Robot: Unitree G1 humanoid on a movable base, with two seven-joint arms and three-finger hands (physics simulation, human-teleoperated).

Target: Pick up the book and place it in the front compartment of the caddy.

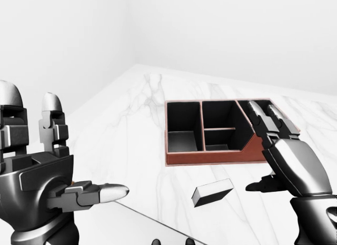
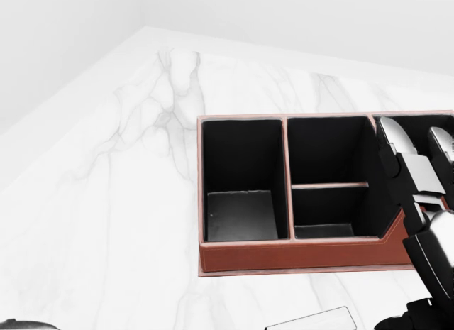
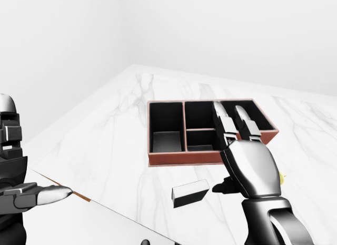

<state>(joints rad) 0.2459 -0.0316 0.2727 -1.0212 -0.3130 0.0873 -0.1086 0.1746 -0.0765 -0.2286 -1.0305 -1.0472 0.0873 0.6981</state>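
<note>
Eye views show the whole book [image 1: 212, 192] near the caddy [image 1: 210, 155] on the surface [image 1: 121, 145]; both hands, left [image 1: 37, 171] and right [image 1: 287, 160], are spread; the head view cuts the book off.

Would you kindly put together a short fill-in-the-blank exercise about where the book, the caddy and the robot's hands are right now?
1. The book lies flat on the ____ tabletop, below the caddy in the left-eye view.
2. All of the caddy's compartments are ____.
3. The right hand hovers with its fingers ____, holding nothing.
4. The left hand is raised at the ____ edge of the left-eye view, away from the book.

Missing words: marble; empty; open; left
</note>
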